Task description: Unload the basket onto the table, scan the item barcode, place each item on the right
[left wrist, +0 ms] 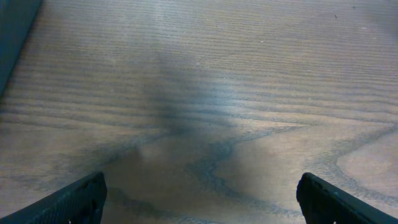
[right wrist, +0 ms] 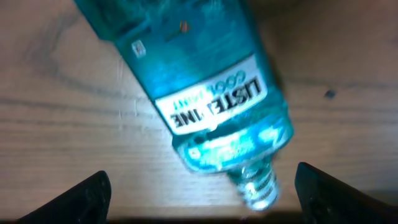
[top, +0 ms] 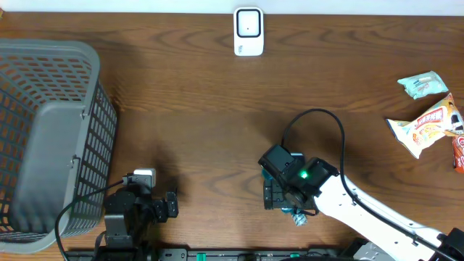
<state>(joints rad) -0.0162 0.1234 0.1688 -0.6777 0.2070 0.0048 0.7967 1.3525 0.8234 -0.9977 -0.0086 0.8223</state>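
The item is a teal Listerine mouthwash bottle [right wrist: 205,81] lying flat on the wooden table, white label up, its clear threaded neck [right wrist: 258,183] pointing toward the camera. My right gripper [right wrist: 202,196] hangs over it, open, its fingers wide on either side of the neck end without touching it. In the overhead view the right gripper [top: 279,194] covers most of the bottle, and only the neck end [top: 297,217] and bits of the base end show. The white barcode scanner [top: 249,31] stands at the table's far edge. My left gripper [left wrist: 202,199] is open over bare wood at the front left [top: 163,206].
A grey mesh basket [top: 51,130] fills the left side of the table. Snack packets lie at the far right: a pale green one [top: 424,85], an orange and white one [top: 428,127], a red one [top: 459,152]. The right arm's black cable [top: 326,116] loops above its wrist.
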